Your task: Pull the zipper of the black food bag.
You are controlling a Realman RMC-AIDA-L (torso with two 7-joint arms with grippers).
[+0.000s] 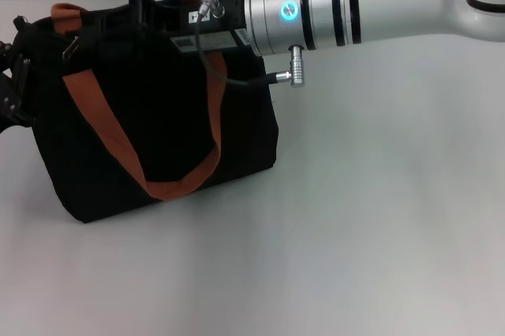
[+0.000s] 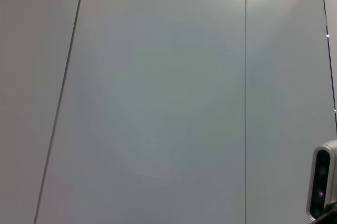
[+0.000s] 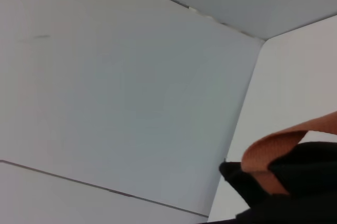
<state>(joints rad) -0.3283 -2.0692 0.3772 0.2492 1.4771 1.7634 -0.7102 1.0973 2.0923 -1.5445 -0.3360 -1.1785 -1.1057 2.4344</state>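
The black food bag (image 1: 158, 131) stands upright on the white table at the left, and one rust-orange strap (image 1: 106, 123) hangs down its front. My right gripper (image 1: 154, 11) reaches in from the right and lies over the bag's top rim, black against black. My left gripper (image 1: 11, 84) is at the bag's left end, at the picture's edge. The zipper pull is hidden. The right wrist view shows a bit of the bag (image 3: 305, 182) and an orange strap (image 3: 276, 150) against the wall. The left wrist view shows wall panels and a grey device.
The white table (image 1: 371, 218) stretches in front of and to the right of the bag. A black cable (image 1: 225, 76) with silver plugs hangs from the right wrist over the bag's front. A grey device (image 2: 321, 187) shows in the left wrist view.
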